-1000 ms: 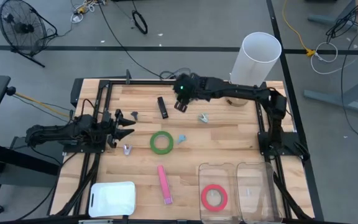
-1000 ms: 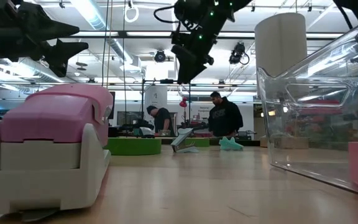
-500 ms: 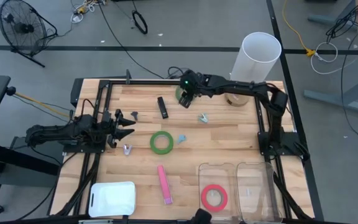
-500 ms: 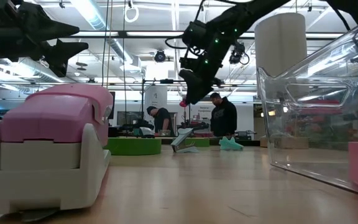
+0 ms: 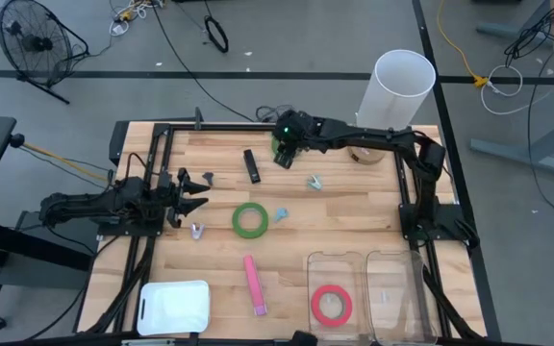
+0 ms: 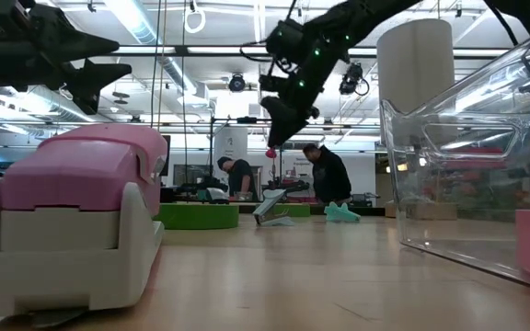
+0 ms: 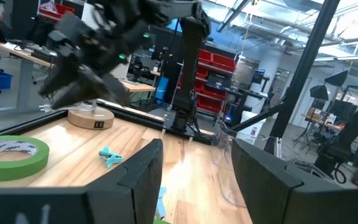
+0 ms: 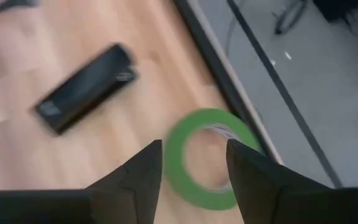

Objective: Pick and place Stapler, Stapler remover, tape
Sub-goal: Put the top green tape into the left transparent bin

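My right gripper (image 5: 281, 160) is open and empty. It hovers over a green tape roll (image 8: 207, 158) that lies flat by the table's far edge, also seen in the high view (image 5: 277, 145), and it stays above the table in the low view (image 6: 275, 140). A black stapler (image 5: 251, 165) lies just left of it. A second green roll (image 5: 250, 219) lies flat mid-table. A red-pink roll (image 5: 331, 304) lies in a clear bin. A pink stapler (image 5: 255, 284) lies near the front. My left gripper (image 5: 198, 192) waits open at the left (image 7: 194, 180).
Small staple removers lie about: teal (image 5: 314, 182), blue (image 5: 282, 214), purple (image 5: 197, 230), dark (image 5: 207, 178). Two clear bins (image 5: 397, 298) stand at the front right and a white lid (image 5: 173, 308) at the front left. A white cylinder (image 5: 402, 91) stands at the far right. People show in the room behind.
My right gripper has come down toward the green roll at the table's far edge and has tipped a little. It stays open. Nothing on the table has moved.
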`<state>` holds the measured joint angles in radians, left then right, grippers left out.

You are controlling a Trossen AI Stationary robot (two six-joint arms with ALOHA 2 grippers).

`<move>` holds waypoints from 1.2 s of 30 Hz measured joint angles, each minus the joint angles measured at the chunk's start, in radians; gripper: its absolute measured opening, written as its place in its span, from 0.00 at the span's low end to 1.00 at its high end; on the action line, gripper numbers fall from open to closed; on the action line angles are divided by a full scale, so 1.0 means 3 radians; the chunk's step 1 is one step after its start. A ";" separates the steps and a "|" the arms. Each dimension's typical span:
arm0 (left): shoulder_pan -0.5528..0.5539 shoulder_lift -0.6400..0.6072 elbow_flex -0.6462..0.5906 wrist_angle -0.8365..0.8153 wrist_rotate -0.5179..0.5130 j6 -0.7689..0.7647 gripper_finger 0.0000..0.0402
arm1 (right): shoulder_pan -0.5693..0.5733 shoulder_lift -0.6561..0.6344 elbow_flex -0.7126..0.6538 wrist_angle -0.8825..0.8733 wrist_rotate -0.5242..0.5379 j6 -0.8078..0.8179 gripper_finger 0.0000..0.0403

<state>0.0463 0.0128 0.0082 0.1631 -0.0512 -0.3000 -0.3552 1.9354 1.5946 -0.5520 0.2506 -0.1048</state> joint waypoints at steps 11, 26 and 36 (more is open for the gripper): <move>0.0000 0.0000 0.0000 -0.0001 -0.0003 -0.0004 0.49 | 0.0081 0.0000 0.0071 0.0177 0.0033 0.0387 0.44; 0.0000 0.0000 -0.0001 0.0009 -0.0247 -0.0004 0.49 | -0.0302 0.0416 0.0897 -0.1069 -0.0017 0.0275 0.44; 0.0001 0.0001 0.0000 0.0013 -0.0655 -0.0003 0.49 | -0.0225 0.1340 0.2044 -0.1886 0.0128 0.0056 0.44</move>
<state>0.0468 0.0132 0.0082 0.1669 -0.2477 -0.3009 -0.4226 2.3373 2.2078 -1.1178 0.2890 -0.0879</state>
